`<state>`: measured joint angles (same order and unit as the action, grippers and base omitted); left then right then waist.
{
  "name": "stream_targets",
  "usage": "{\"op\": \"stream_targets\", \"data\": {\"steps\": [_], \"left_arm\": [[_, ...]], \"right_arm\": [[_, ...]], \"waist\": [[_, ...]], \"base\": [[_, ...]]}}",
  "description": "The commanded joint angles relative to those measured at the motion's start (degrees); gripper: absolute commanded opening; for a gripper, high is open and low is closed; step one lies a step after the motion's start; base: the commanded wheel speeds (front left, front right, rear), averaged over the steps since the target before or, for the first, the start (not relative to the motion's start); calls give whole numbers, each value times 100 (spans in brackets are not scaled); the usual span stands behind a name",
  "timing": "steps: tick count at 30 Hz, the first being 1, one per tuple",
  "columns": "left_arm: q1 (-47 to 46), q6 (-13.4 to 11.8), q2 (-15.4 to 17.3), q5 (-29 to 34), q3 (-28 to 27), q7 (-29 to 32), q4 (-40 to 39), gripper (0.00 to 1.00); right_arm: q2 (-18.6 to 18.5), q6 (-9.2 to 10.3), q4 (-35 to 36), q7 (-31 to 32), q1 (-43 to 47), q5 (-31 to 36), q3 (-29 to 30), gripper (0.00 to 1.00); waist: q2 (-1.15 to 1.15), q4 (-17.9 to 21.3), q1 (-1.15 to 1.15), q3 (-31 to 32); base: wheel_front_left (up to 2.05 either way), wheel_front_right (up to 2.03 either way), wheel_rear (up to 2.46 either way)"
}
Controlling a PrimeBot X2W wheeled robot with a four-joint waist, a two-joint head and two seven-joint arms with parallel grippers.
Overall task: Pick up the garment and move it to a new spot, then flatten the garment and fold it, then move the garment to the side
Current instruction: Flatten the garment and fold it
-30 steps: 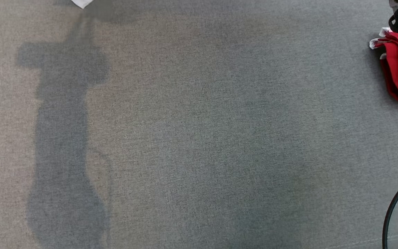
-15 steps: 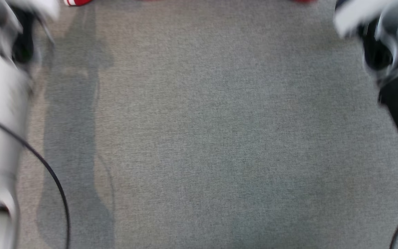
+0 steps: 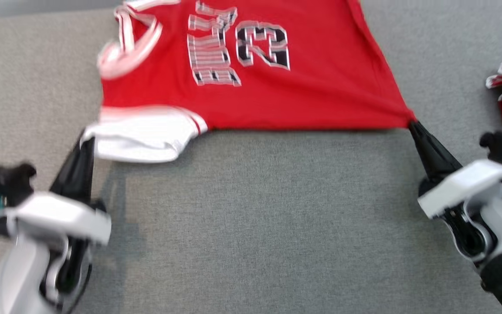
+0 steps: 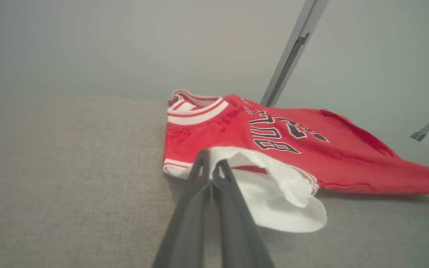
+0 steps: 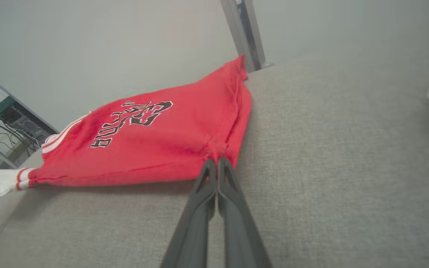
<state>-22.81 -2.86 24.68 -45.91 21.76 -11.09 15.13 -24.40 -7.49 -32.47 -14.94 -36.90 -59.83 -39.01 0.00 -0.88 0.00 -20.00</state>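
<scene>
Newly in upper frame: one jersey (image 3: 277,96), stretched between clamped jaws of two grippers, left gripper (image 3: 86,140), right gripper (image 3: 412,124).

A second ago I saw mostly the bare grey surface (image 3: 251,218) before me. Now the red jersey (image 3: 320,96) is stretched across its far part. My left gripper (image 3: 86,144) has come in pinching its white fold and my right gripper (image 3: 413,125) its hem corner (both were blurs half a second back).

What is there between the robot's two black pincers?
The red jersey: its near edge runs from the left gripper to the right gripper, above the bare grey surface, seen in the head view.
</scene>
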Motion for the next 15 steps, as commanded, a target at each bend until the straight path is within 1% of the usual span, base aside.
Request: {"op": "stream_targets", "data": {"steps": [1,2,3,6,9,12,15], "left_arm": [[273,-176,143,-2,-55,93,-343,0],[600,-359,264,-13,-79,221,-799,0],[1177,-745,470,-20,-106,496,-1641,0],[1948,-1261,755,-46,-159,874,-2712,0],[2561,-1709,949,-35,-197,1148,-3549,0],[3069,-2099,1145,41,-229,1361,-4162,0],[3420,-2359,1255,60,-261,1493,-4674,0]], "right_arm": [[-99,0,102,-41,163,146,122,0],[-111,0,230,-38,369,220,226,0],[-132,0,457,-39,764,364,423,0],[-194,0,784,-41,1265,581,641,0],[-215,0,1077,-41,1826,696,846,0],[-246,0,1393,50,2410,798,1095,0],[-224,0,1723,213,3025,932,1480,0]], "waist": [[0,-15,0,207],[0,-26,0,277],[0,-50,0,420],[0,-91,0,627],[0,-134,0,790],[0,-186,0,941],[0,-233,0,1052]], "base": [[0,0,0],[0,0,0],[0,0,0],[0,0,0],[0,0,0],[0,0,0],[0,0,0]]}}
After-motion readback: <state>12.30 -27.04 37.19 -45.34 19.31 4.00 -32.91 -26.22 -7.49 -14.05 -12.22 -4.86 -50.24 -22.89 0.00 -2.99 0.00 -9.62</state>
